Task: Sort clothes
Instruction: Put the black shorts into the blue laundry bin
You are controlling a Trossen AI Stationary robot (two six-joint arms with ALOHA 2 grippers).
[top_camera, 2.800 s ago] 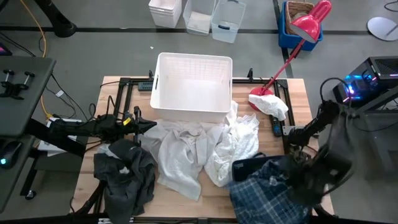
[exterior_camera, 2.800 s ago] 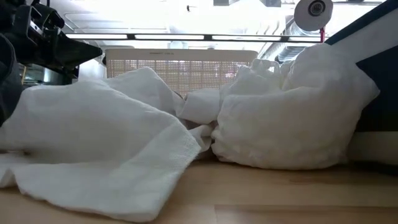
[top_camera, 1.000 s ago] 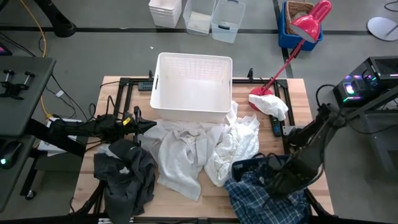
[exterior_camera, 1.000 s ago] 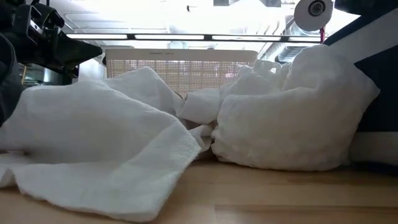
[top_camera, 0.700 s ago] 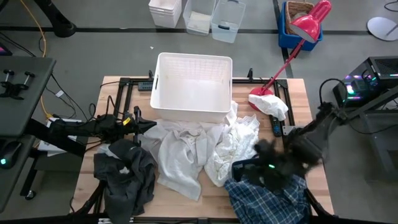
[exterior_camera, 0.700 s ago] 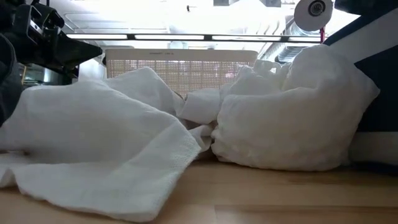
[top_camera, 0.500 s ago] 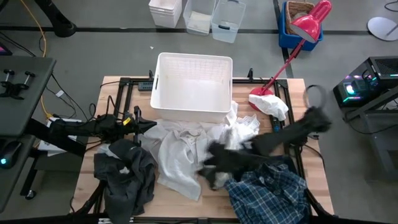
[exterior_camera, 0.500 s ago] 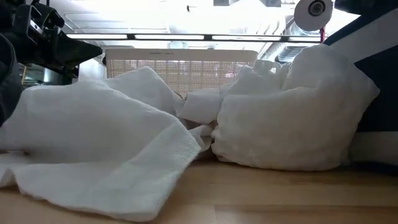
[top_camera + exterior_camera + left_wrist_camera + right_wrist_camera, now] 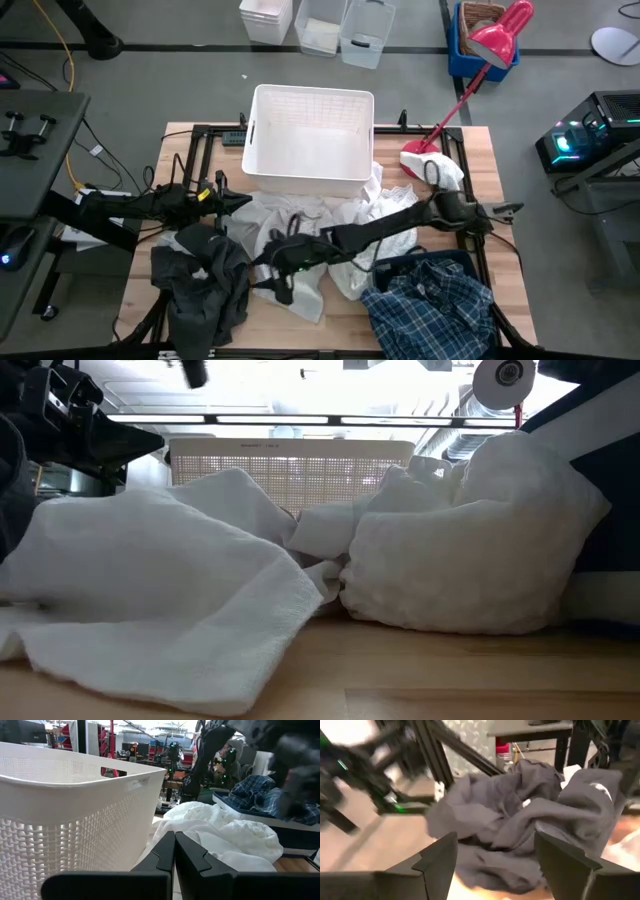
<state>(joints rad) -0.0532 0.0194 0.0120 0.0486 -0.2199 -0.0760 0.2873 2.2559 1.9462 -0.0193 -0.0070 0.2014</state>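
Clothes lie across the table: a charcoal garment [image 9: 200, 285] at the near left, a white one [image 9: 290, 235] spread in the middle, a crumpled cream one [image 9: 385, 220] to its right, and a plaid one [image 9: 430, 305] in the navy bin [image 9: 400, 266] at the near right. My right gripper [image 9: 275, 275] reaches across from the right, open, over the white garment's near left part; the charcoal garment [image 9: 520, 815] lies ahead of its fingers. My left gripper [image 9: 240, 201] is shut, level, beside the white basket [image 9: 310, 140].
A red desk lamp's base [image 9: 415, 160] with a white cloth [image 9: 442, 172] on it stands at the far right. My right arm [image 9: 400, 222] spans the cream garment. Bare wood shows along the near edge [image 9: 340, 325] and at the far left [image 9: 180, 150].
My right gripper has swung quickly from above the plaid garment at the near right toward the table's left edge, across the cream and white garments, with its arm stretched out. It has stayed open. The clothes have kept their places.
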